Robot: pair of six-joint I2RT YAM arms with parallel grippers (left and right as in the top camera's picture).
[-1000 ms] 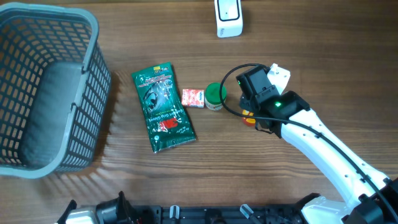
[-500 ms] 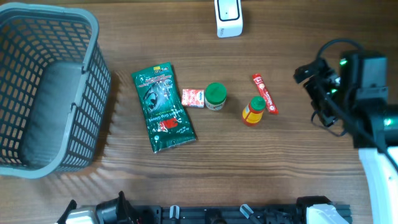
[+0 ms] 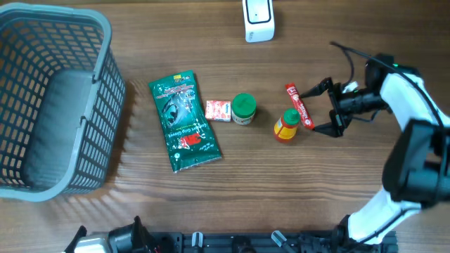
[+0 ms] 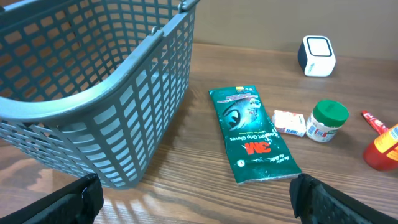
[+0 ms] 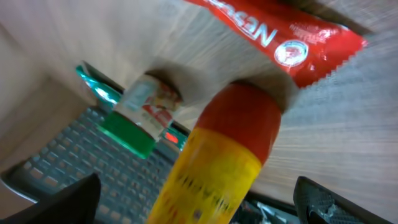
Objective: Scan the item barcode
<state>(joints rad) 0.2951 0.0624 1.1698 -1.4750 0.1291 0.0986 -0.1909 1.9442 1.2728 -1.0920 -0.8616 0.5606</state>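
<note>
Bottle point(image 3: 285, 126), small, yellow and red with a green cap, is probably the item to scan. It stands right of centre on the worktop point(image 3: 211, 204), where it was a second ago. The right hand point(image 3: 315, 111) has changed: then it hung over the bottle, next it swung off toward 3 o'clock, and now it comes in low from 3 o'clock, fingers spread wide and holding nothing. This looks like a fresh side approach, so pick-up is not yet done. No barcode shows on the label. A red sachet point(image 3: 299, 105) lies just beside at 1 o'clock and the scanner point(image 3: 258, 19) is at 12. The left hand point(image 4: 194, 183) is wide open and empty.
</note>
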